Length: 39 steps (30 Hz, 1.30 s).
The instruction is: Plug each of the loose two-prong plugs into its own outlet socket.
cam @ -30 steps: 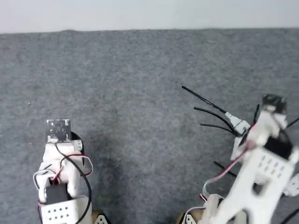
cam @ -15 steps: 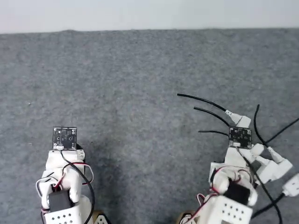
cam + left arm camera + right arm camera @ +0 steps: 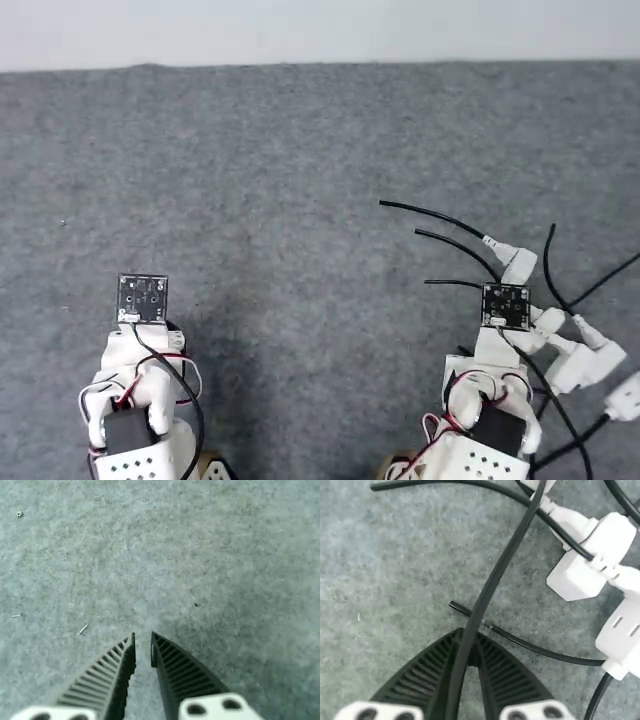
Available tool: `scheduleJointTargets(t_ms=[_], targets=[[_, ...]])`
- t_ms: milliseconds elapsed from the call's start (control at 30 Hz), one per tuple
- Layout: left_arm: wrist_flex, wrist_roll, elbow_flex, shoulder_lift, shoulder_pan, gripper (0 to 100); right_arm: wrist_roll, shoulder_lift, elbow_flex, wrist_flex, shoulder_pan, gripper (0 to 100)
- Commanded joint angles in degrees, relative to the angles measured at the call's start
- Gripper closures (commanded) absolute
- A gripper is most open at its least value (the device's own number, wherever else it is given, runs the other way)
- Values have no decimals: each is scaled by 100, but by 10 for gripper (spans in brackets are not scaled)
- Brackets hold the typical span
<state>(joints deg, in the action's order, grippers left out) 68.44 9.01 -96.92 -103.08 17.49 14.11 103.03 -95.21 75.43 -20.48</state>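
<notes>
Hovering over grey mat, L pincer tips nearly together, nothing betw. them; R pincer tips together, black cable crossing them, white plugs just beyond.

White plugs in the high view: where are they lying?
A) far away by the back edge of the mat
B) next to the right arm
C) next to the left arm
B: the white plugs lie on the grey mat close beside the right arm, the arm whose own wrist view looks down on them, while the mat around the left arm is bare.
</notes>
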Motion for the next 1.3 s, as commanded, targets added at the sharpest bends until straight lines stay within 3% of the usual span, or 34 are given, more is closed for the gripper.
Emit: scheduleJointTargets(t_ms=[0, 100, 1267], targets=[[123, 53, 48, -123, 35, 949, 53, 84, -123, -40, 4, 990], [422, 70, 48, -123, 35, 949, 53, 84, -123, -40, 13, 990], [404, 70, 48, -123, 18, 949, 53, 84, -123, -40, 13, 990]])
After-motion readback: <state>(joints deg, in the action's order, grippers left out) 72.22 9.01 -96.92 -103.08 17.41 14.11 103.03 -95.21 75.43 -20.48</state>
